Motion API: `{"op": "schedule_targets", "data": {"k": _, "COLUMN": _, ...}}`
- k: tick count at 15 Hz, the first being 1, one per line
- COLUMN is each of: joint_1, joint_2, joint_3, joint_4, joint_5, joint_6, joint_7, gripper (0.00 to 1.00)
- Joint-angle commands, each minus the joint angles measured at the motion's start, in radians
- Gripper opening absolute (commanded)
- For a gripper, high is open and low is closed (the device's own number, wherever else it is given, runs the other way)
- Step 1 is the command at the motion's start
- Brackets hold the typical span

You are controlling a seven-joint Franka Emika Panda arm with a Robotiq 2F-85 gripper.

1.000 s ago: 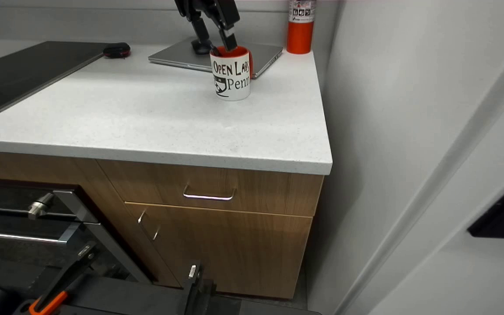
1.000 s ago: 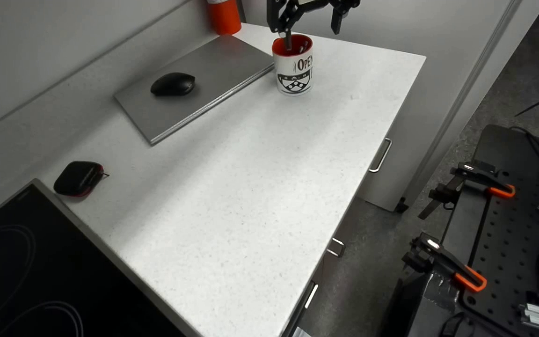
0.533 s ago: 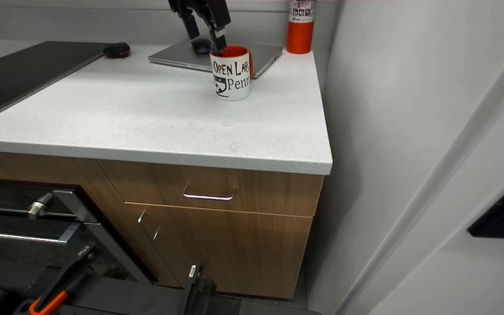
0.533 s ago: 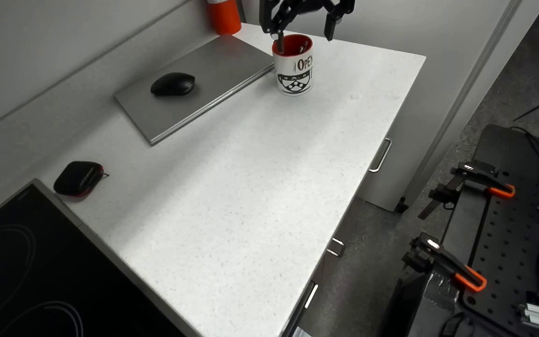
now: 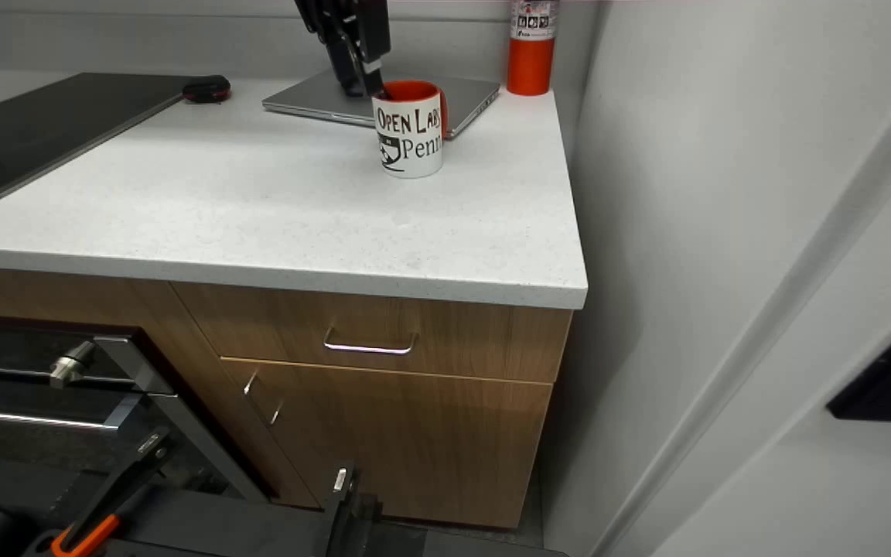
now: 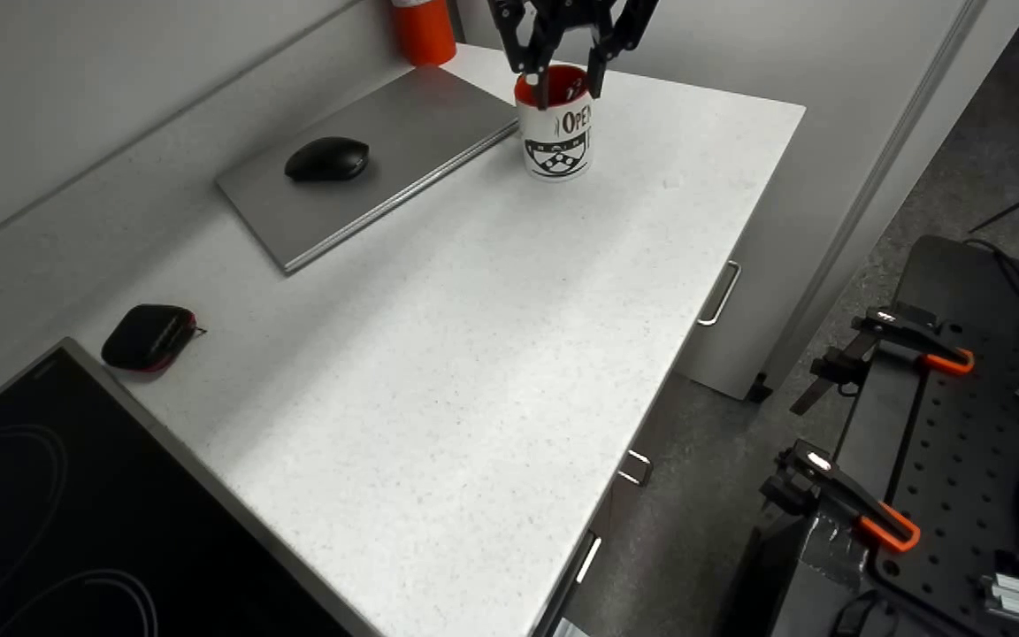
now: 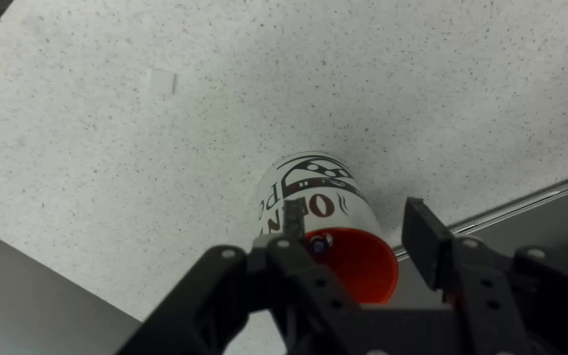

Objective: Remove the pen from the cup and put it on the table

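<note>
The white mug with red rim, the cup (image 5: 411,135), stands upright on the white countertop, the table (image 5: 260,209). It shows also in an exterior view (image 6: 555,146) and in the wrist view (image 7: 348,214). The pen (image 7: 319,245) stands inside the cup, its end seen near the rim beside one finger; its lower part is hidden. My gripper (image 7: 355,229) is over the cup, fingers apart with nothing held between them. In an exterior view the gripper (image 6: 570,91) has its fingertips at the cup's mouth; in an exterior view the gripper (image 5: 362,83) sits at the rim's left.
A closed grey laptop (image 6: 421,124) lies behind the cup with a black mouse (image 6: 327,159) on it. A red canister (image 5: 530,66) stands at the back corner. A small black case (image 6: 149,338) lies by the dark cooktop (image 6: 49,495). A light wall panel (image 5: 693,193) borders the counter.
My gripper has moved left across the cup's mouth in an exterior view, and its fingers have come closer together. The cup has not moved.
</note>
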Motion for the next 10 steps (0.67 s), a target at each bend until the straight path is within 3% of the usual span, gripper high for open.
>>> {"op": "schedule_targets", "data": {"k": 1, "joint_1": 0.015, "joint_2": 0.005, "joint_3": -0.021, "joint_4": 0.003, "joint_5": 0.038, "joint_6": 0.035, "joint_7": -0.033, "gripper": 0.26}}
{"op": "schedule_targets", "data": {"k": 4, "joint_1": 0.014, "joint_2": 0.01, "joint_3": -0.022, "joint_4": -0.001, "joint_5": 0.029, "joint_6": 0.045, "joint_7": -0.029, "gripper": 0.02}}
{"op": "schedule_targets", "data": {"k": 10, "joint_1": 0.013, "joint_2": 0.008, "joint_3": -0.024, "joint_4": -0.006, "joint_5": 0.016, "joint_6": 0.049, "joint_7": -0.024, "gripper": 0.01}}
